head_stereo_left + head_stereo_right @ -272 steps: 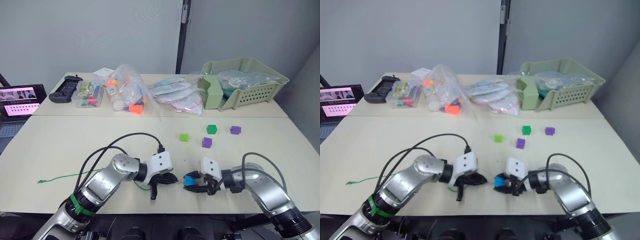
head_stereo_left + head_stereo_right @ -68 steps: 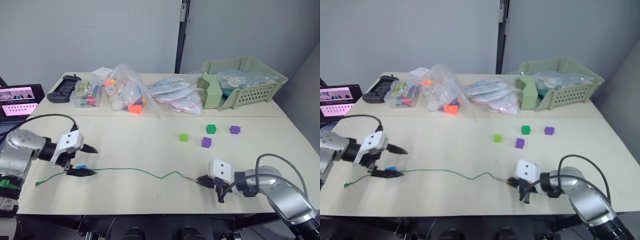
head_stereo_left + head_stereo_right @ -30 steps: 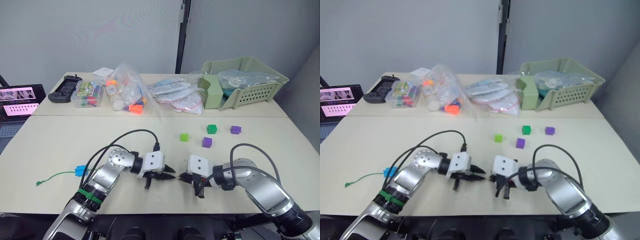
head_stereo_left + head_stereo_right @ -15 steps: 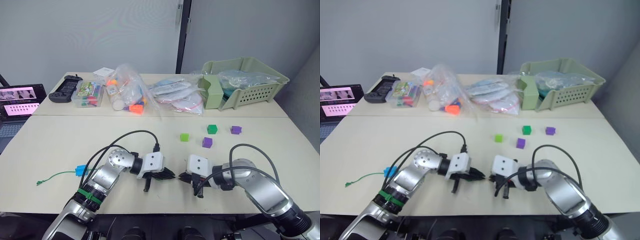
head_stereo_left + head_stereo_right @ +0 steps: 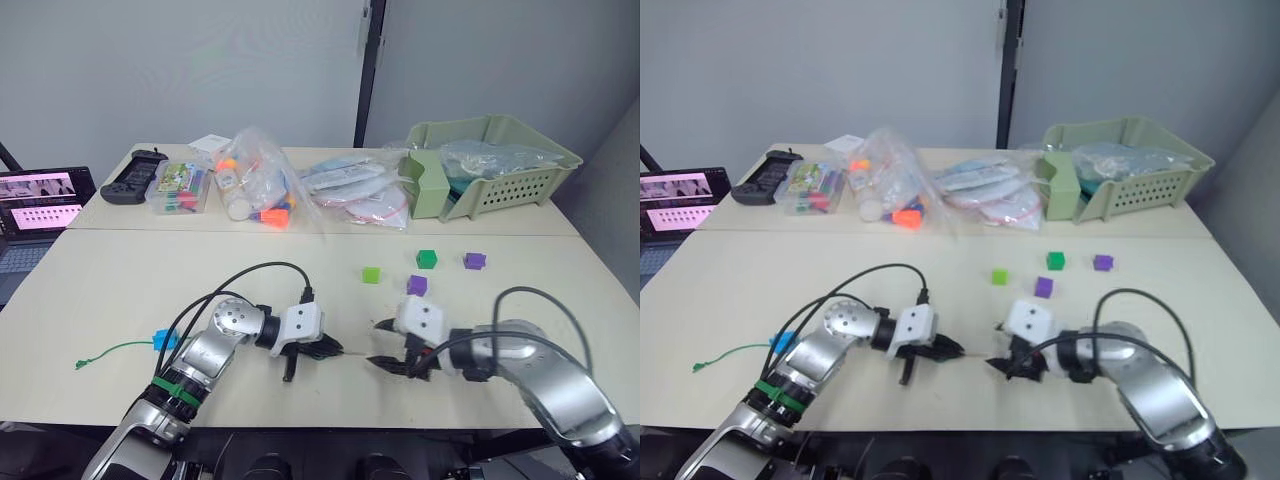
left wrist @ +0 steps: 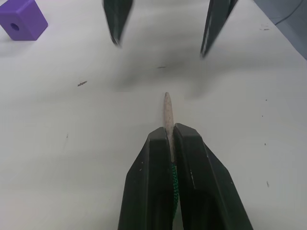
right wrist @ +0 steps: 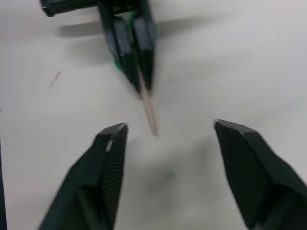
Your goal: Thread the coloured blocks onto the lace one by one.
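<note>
My left gripper (image 5: 333, 350) is shut on the lace's stiff pale tip (image 6: 167, 109), which sticks out toward my right gripper (image 5: 382, 345). The right gripper (image 7: 170, 125) is open just short of the tip (image 7: 149, 111), touching nothing. The green lace (image 5: 120, 349) trails left across the table with a blue block (image 5: 163, 340) threaded on it near its far end. A light green block (image 5: 371, 274), a dark green block (image 5: 427, 259) and two purple blocks (image 5: 417, 285) (image 5: 474, 260) lie loose beyond the right gripper.
Clear bags of toys (image 5: 258, 188), a pink-edged bag (image 5: 352, 195), a clear box (image 5: 180, 186) and a black device (image 5: 131, 177) line the table's back. A green basket (image 5: 492, 165) stands back right. A laptop screen (image 5: 40, 200) glows at far left.
The right gripper has opened and drawn back to the right, away from the lace tip. The left gripper stays shut on the tip in about the same place.
</note>
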`<move>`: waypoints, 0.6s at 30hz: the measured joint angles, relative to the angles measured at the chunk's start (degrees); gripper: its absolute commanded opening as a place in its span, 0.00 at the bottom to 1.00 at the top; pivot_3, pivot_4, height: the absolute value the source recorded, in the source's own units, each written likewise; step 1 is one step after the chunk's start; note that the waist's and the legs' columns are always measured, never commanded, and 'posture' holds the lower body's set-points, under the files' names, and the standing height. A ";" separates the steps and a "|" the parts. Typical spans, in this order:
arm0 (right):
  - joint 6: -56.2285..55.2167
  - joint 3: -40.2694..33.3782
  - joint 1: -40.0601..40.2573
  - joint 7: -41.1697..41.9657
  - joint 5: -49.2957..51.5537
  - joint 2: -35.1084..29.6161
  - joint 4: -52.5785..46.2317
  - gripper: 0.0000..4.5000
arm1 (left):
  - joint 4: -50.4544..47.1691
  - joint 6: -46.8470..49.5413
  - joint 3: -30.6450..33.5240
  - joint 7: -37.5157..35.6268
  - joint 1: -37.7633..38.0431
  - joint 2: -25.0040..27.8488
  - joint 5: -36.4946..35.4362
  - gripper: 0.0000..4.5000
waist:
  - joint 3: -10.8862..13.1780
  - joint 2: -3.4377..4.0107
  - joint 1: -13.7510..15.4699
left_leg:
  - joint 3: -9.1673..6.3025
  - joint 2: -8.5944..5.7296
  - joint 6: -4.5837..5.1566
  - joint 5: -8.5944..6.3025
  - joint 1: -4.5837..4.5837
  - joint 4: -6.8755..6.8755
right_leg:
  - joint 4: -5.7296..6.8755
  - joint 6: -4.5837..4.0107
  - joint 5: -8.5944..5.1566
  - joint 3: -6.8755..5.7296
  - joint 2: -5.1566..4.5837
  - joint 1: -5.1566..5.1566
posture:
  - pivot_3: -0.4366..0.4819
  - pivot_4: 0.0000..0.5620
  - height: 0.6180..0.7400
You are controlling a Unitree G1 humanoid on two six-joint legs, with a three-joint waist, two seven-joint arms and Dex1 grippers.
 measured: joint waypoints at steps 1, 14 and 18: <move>0.38 -2.34 1.51 -0.80 0.72 -0.11 -0.33 0.90 | -0.04 0.01 0.23 0.00 0.01 -0.07 -0.08 0.00 | 0.00 0.00 -0.03 | 0.00 0.00 0.00 0.00 0.00 0.00 | 0.00 0.00 0.00 0.00 0.00 0.00 | 0.48 0.27 1.00; 3.12 -17.53 8.01 -40.76 -9.65 28.36 2.49 0.90 | -1.31 1.24 1.43 -0.06 0.80 0.00 -1.55 0.00 | -0.09 0.14 -0.64 | 0.03 0.03 -0.04 0.03 0.07 -0.07 | 0.08 0.00 0.00 0.09 0.03 -0.04 | 0.48 0.27 1.00; 0.79 -18.43 2.38 -47.00 -12.11 30.50 10.25 0.90 | -1.68 1.43 1.55 -0.04 0.82 0.05 -1.56 0.00 | -0.09 0.14 -0.58 | 0.04 -0.05 -0.05 0.04 0.07 -0.05 | 0.05 0.01 0.01 0.09 -0.01 -0.02 | 0.48 0.27 1.00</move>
